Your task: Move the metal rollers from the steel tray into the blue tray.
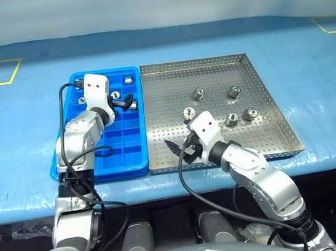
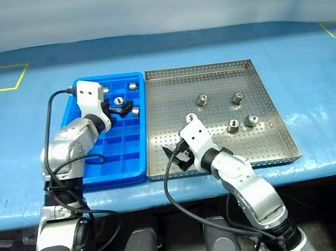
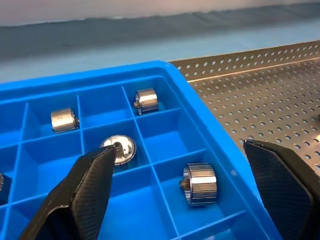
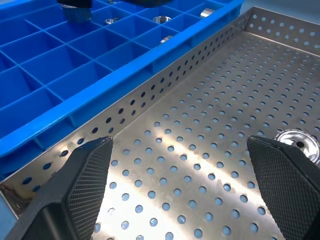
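Metal rollers [image 1: 232, 91], small shiny silver cylinders: five left on perforated square steel tray [image 1: 260, 70], rest already in cells of blue gridded plastic tray [image 1: 131, 155]. Your left gripper [image 1: 123, 101] empty, jaws wide, over blue tray. Right gripper [image 1: 180, 149] also wide open, empty, at steel tray's near-left corner. Nearest roller [image 1: 187, 114] lies just beyond right gripper, standing on end. Use right arm.

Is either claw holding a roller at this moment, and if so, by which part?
Nothing is held. The left claw is open above the blue tray, and the right claw is open over the steel tray.
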`<control>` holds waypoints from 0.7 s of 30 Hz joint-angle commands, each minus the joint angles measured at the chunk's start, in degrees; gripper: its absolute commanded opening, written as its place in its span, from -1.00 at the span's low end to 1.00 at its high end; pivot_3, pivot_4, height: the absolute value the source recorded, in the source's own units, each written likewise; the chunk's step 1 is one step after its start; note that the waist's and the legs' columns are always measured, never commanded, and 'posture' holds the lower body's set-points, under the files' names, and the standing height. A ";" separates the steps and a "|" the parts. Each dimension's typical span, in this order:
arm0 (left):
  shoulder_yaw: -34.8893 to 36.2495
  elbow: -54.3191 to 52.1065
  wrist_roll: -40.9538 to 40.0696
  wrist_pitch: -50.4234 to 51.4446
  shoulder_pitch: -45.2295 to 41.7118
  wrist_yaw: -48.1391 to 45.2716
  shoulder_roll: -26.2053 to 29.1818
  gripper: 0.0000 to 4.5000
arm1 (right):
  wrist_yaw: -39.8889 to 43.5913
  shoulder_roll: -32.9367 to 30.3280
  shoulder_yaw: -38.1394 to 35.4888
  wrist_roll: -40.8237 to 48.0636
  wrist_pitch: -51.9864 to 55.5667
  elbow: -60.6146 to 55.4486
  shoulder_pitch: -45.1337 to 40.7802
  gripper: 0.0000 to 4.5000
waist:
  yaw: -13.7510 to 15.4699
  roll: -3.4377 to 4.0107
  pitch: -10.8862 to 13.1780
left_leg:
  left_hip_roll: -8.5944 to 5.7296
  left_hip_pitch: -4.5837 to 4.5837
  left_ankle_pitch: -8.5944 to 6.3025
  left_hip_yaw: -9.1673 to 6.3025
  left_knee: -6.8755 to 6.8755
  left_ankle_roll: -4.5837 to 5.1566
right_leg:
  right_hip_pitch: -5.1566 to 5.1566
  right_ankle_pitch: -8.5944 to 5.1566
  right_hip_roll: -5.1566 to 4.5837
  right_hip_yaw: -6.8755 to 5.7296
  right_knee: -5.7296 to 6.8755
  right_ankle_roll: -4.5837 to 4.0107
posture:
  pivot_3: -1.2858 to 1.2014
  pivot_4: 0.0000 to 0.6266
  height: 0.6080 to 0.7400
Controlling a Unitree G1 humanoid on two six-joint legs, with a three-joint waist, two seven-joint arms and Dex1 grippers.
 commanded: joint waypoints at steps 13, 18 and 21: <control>5.76 -9.62 -1.73 6.32 3.78 8.81 -3.07 0.29 | -1.50 0.70 -2.13 0.25 -0.20 -3.15 0.93 1.00 | -0.21 0.00 0.00 | 0.00 -0.02 0.00 0.01 0.06 -0.01 | -0.01 0.08 -0.02 0.04 0.01 -0.04 | -0.01 -0.52 1.00; 7.59 -12.05 -1.92 7.14 5.72 11.68 -4.03 -0.46 | -1.23 0.80 -2.04 0.35 -0.27 -2.64 0.54 1.00 | -0.07 0.00 0.00 | -0.01 0.00 0.00 0.01 0.07 -0.01 | 0.02 0.09 -0.03 0.04 0.00 -0.06 | 0.01 -0.52 1.00; 8.80 -12.50 -2.18 6.21 6.37 13.63 -5.30 -0.90 | -1.00 0.76 -1.97 0.31 -0.30 -2.28 0.40 1.00 | 0.17 0.00 0.00 | -0.01 0.00 0.00 0.01 0.06 -0.01 | 0.02 0.08 -0.02 0.03 0.00 -0.06 | 0.02 -0.52 1.00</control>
